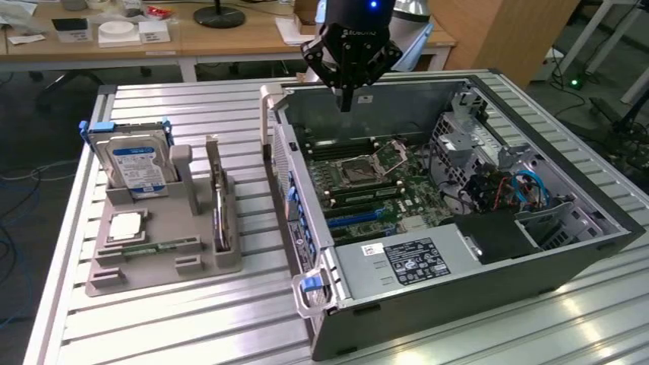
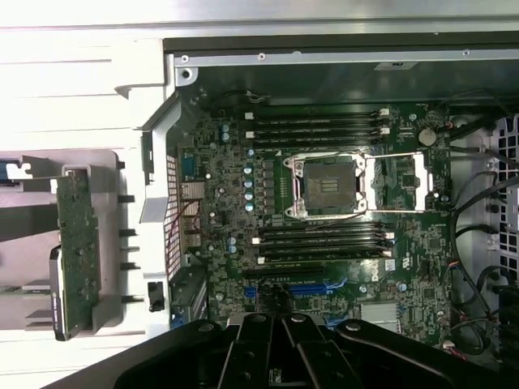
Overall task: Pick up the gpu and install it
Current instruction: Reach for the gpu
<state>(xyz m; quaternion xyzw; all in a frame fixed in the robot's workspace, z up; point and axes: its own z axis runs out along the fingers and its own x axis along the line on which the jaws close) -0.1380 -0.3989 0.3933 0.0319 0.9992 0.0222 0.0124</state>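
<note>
The gpu (image 1: 218, 199) stands on edge in a slot of the grey holder (image 1: 152, 268) at the exterior view's left, beside the open computer case (image 1: 436, 304). In the wrist view the gpu (image 2: 79, 243) shows as a narrow green-backed card outside the case wall. My gripper (image 1: 347, 103) hangs above the far side of the case, well apart from the card, shut with nothing between its fingers. In the wrist view the gripper (image 2: 284, 328) points down over the motherboard (image 2: 324, 146), near the blue expansion slots (image 2: 312, 288).
The holder also carries a silver hard drive with a blue-white label (image 1: 137, 163), a square processor (image 1: 124, 226) and a memory stick (image 1: 163, 246). Cables and a drive cage (image 1: 507, 186) crowd the case at the exterior view's right. Desks stand behind the ribbed metal table (image 1: 193, 334).
</note>
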